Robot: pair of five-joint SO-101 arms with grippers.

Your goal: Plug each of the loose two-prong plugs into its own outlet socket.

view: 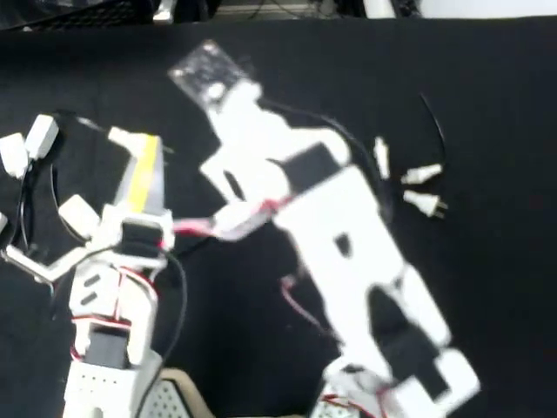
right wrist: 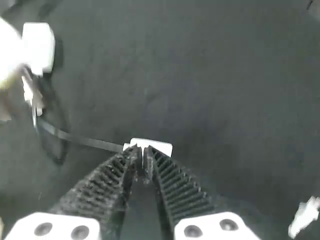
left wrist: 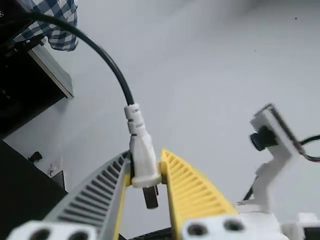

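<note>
Several white outlet sockets lie at the black desk's left side. Left hand clamps a white two-prong plug on a black cable. Right hand, fingers narrowed together, has its tips at a small white piece with a black cord. Three loose plugs lie at right.

I read this as a small robotics lab or maker's bench. My work surface is a table draped in black cloth. The arms are white printed parts with loose red wires showing, and a bare camera module sits on a bracket. Behind are a pale wall and a checked cloth.
</note>
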